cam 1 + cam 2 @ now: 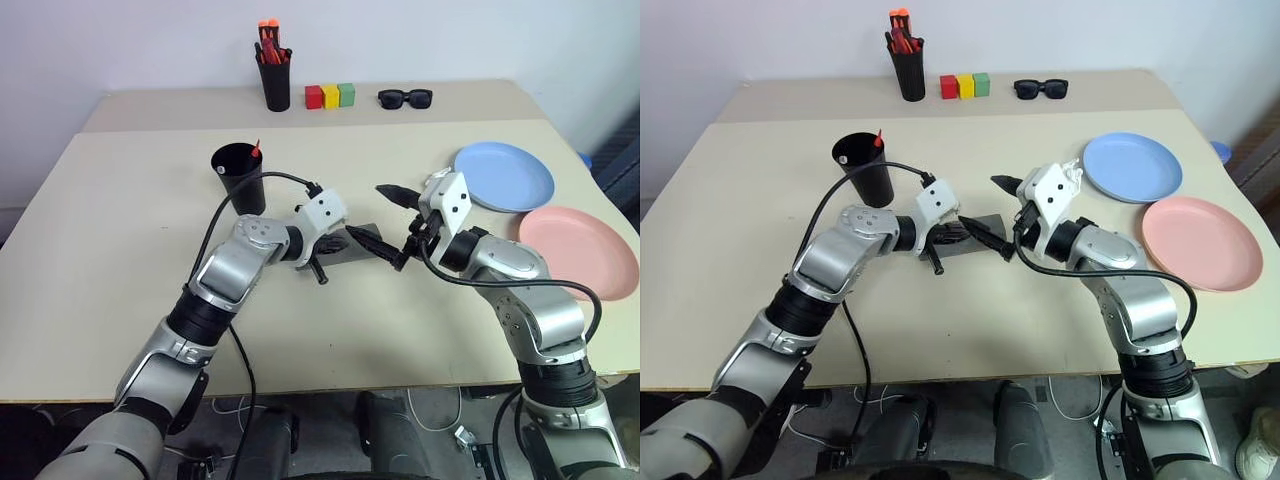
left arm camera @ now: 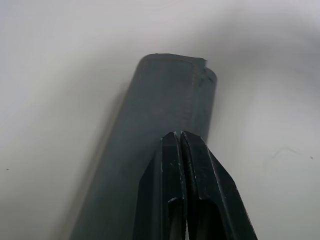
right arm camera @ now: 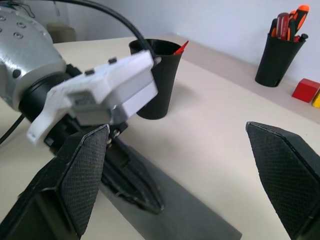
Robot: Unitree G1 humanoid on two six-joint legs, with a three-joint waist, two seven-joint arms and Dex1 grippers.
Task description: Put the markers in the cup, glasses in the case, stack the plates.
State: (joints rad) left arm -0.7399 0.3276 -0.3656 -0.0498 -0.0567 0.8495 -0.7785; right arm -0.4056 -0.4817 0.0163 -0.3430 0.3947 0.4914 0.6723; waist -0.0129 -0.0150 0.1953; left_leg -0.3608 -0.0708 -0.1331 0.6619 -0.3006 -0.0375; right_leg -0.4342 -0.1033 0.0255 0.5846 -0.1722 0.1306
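My left pincer point(image 1: 352, 238) is pinched shut, empty, over the grey case point(image 2: 150, 145) at centre frame on the tabletop point(image 1: 120, 250); my right pincer point(image 1: 392, 225) hangs wide open just right of it. I'd call this the glasses-in-case step, and next I need to find the glasses. The plates point(image 1: 505, 175) sit unstacked at right.

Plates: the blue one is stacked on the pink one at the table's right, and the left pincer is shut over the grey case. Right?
Not quite. The blue plate and pink plate lie side by side, not stacked, as the left eye view shows. The rest holds: the left pincer is shut over the grey case.
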